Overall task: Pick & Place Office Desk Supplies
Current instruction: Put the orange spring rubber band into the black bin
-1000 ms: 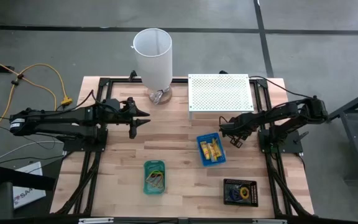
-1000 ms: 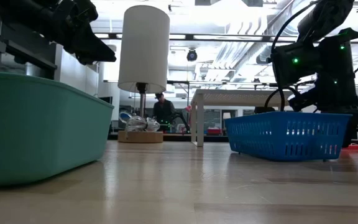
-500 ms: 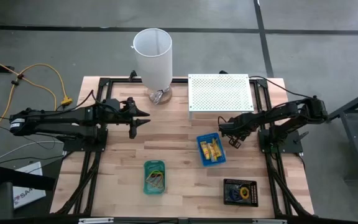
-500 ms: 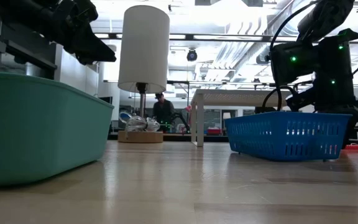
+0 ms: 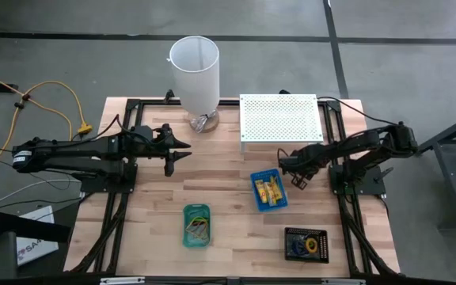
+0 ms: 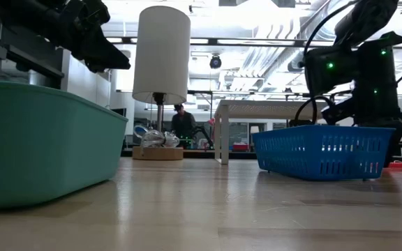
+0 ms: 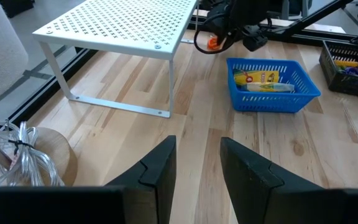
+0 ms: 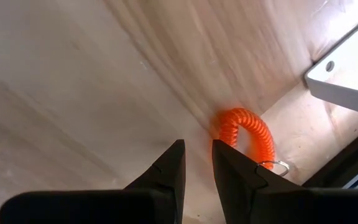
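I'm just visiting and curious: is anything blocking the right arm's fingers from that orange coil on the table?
Nothing visible. In the right wrist view the orange coil lies on bare wood just beyond the right gripper, whose fingers stand slightly apart. Only the white perforated shelf's foot is nearby, beyond the coil, not between them.

A: How is the scene lit?
B: Evenly from overhead; ceiling lights (image 6: 257, 28) glare bright in the low view, and shadows on the desk (image 5: 228, 198) stay soft.
A: And sharpness?
B: The near green tray (image 6: 40, 139) is blurred; the right wrist view shows smeared wood grain.
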Available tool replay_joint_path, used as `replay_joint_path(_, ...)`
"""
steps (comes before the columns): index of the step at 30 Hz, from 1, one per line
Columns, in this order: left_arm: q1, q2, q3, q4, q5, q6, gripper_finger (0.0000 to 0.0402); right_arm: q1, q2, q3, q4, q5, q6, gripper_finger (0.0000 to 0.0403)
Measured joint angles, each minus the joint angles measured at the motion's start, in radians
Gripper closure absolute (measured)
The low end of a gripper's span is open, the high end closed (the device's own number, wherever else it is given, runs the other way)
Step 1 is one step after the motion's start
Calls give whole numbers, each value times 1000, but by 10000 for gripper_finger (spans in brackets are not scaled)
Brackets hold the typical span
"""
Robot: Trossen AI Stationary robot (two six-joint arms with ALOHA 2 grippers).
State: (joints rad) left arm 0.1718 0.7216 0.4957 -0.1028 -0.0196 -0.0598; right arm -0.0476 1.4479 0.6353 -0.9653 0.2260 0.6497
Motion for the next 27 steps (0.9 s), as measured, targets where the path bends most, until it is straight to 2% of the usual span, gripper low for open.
replay_joint_path(27, 0, 0, 0, 0, 0, 0, 282, -33, -63, 13, -40, 27, 0, 334)
